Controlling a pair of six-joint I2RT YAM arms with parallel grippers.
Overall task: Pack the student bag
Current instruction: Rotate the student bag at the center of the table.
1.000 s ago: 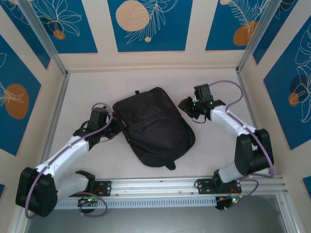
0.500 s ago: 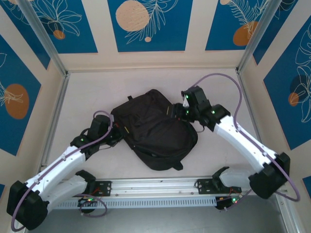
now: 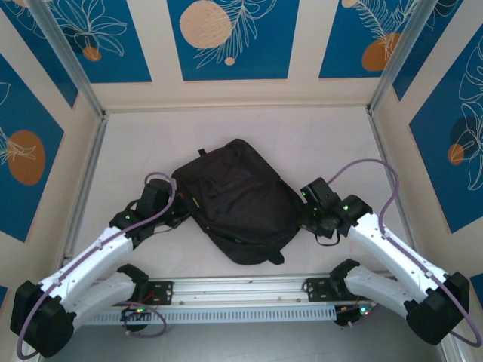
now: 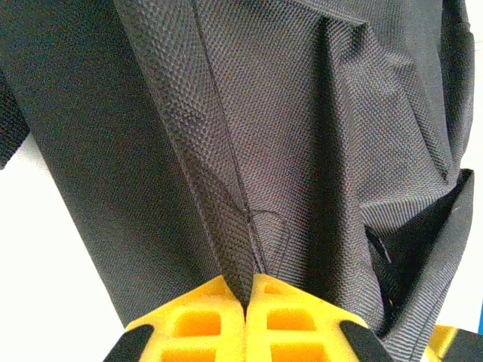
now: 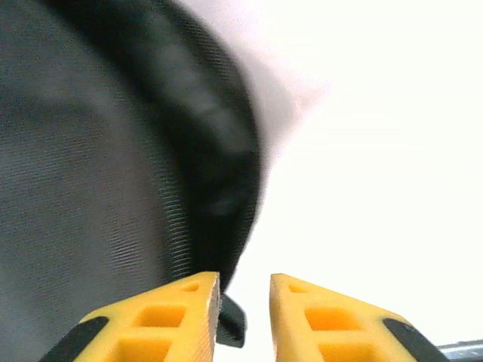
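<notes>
The left gripper (image 4: 247,290) is clamped tight on a raised fold of the backpack (image 3: 238,196) at its left edge. The backpack lies flat in the middle of the pale surface (image 3: 136,143). The right gripper (image 5: 244,283) sits at the backpack's right edge, its jaws slightly apart.
</notes>
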